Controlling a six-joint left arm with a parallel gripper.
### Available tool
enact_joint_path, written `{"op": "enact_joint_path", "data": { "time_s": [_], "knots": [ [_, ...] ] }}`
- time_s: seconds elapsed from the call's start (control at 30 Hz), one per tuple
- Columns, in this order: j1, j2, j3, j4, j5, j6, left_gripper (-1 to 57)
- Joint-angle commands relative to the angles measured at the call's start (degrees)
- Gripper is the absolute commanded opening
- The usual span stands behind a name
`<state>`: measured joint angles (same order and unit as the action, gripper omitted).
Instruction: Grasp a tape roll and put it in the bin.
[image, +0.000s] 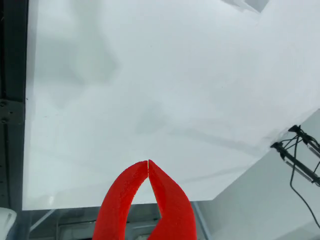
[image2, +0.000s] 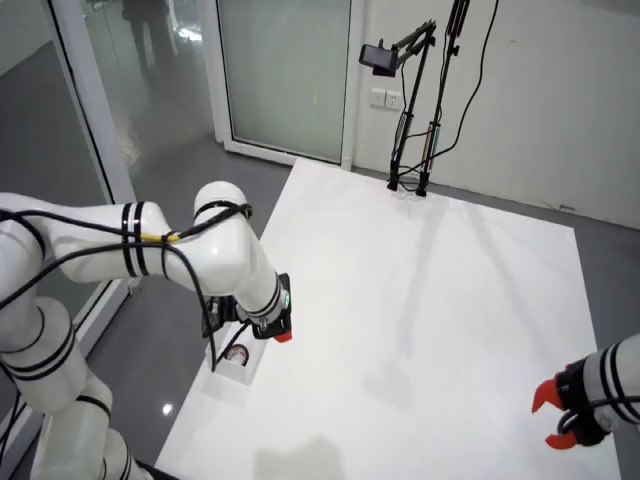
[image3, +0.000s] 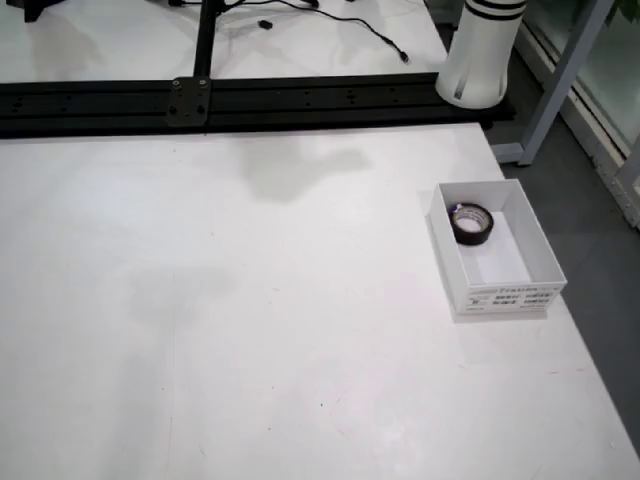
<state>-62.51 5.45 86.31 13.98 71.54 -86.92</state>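
In the view from above, a black tape roll (image3: 472, 224) lies inside the white open bin (image3: 527, 245) near the table's right edge. No gripper shows in that view. In the view from the side, the white working arm holds its red gripper (image2: 283, 336) just above and right of the bin (image2: 250, 372) at the table's left edge; the roll (image2: 235, 352) shows inside it. In the view that rides on the gripper, the red gripper (image: 148, 162) is shut, its tips touching with nothing between them, over bare white table.
A second arm with a red gripper (image2: 556, 418) stands at the lower right of the side view. A camera stand (image2: 410, 120) rises at the table's far edge. A black rail (image3: 250, 98) and the arm's base (image3: 482, 55) lie along the top.
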Motion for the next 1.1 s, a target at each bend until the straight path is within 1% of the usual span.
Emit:
{"op": "enact_joint_path", "data": {
  "time_s": [0.03, 0.57, 1.1],
  "knots": [
    [1.16, -0.09, 0.00, 0.09, 0.00, 0.00, -0.4],
    [-2.44, -0.09, 0.00, 0.00, 0.00, 0.00, -0.4],
    [-0.42, -0.09, 0.00, 0.00, 0.00, 0.09, -0.4]
  ]
}}
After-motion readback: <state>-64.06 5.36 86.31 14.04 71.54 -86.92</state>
